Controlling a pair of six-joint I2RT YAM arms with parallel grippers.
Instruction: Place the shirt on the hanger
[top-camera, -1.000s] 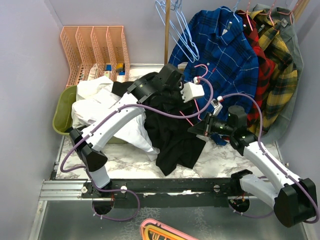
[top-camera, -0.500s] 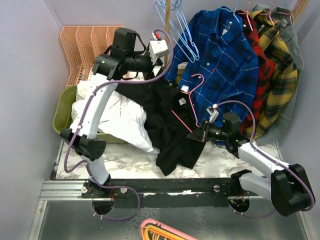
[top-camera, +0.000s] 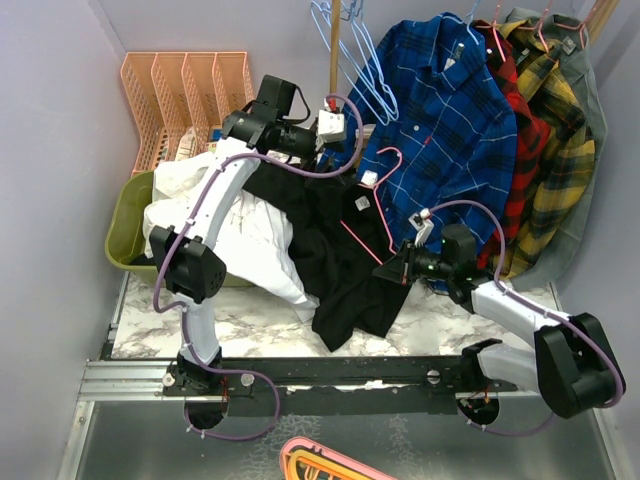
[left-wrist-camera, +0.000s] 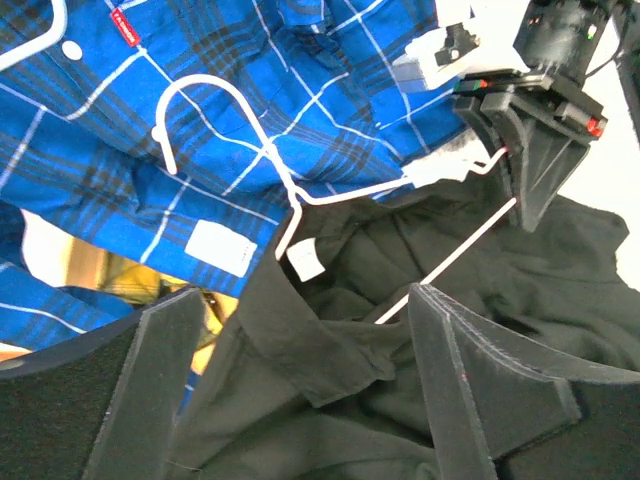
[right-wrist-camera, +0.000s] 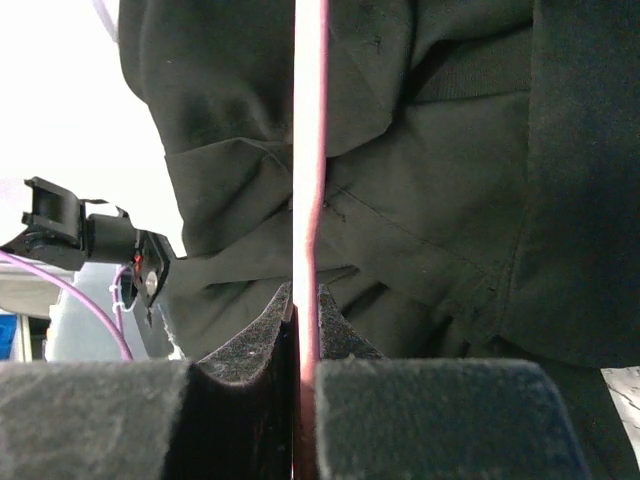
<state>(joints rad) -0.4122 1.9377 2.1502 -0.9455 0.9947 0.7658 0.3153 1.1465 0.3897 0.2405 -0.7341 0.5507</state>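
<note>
In the top external view, the right gripper was clamped on the lower end of the pink hanger, which slanted up across the black shirt heaped on the marble table. The hanger's hook reached toward the blue plaid shirt. The left gripper hovered with its jaws apart over the shirt's upper edge. The step in hand looked like drawing the collar over the hanger's shoulder. That would go best with the right arm holding the wire steady while the left pinched only one layer of cloth near the neck opening.

From the left wrist, the wide padded fingers framed the open collar and its white label. The thin wire ran into the neck opening. The cloth was matte, limp and deeply folded, so it would likely sag and bunch. The wire was slim, smooth and springy.

From the right wrist, the jaws were shut tight on the hanger's straight pink rod, with creased black fabric behind.
</note>
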